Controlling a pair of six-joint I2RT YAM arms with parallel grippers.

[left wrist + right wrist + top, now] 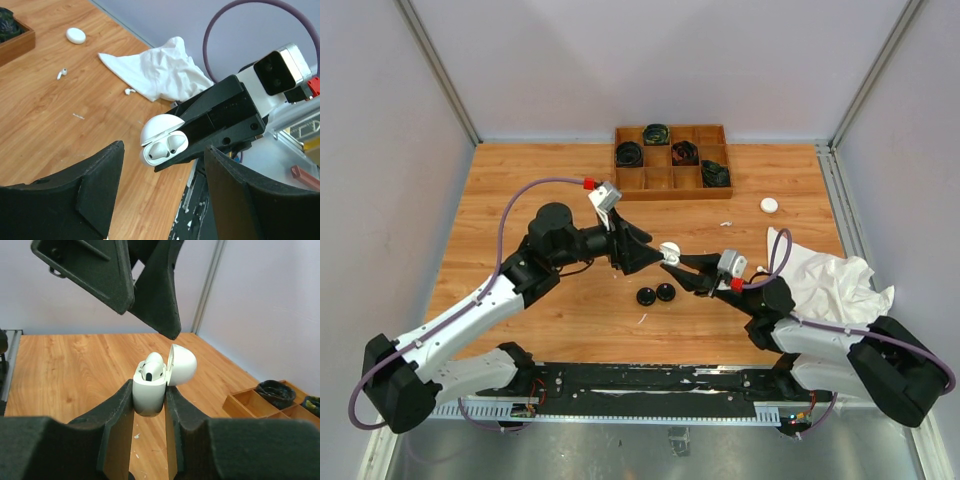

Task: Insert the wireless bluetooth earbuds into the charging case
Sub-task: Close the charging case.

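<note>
A white charging case (pixel 149 390) stands upright between the pads of my right gripper (pixel 149 401), which is shut on it above the table. Its lid (pixel 181 365) is hinged open. Two white earbuds (pixel 164 148) sit in its wells. From the top view the case (pixel 670 249) is at the table's middle. My left gripper (pixel 164 167) is open and empty, with its fingertips (pixel 167 322) just above the case. Two loose white earbuds (pixel 61 73) (pixel 129 91) lie on the wood near the cloth. I see no black earbuds.
Two round black cases (pixel 655 294) lie below the grippers. A closed white case (pixel 770 205) lies at the right. A crumpled white cloth (pixel 830 282) covers the right side. A wooden tray (pixel 672 180) with coiled black cables stands at the back.
</note>
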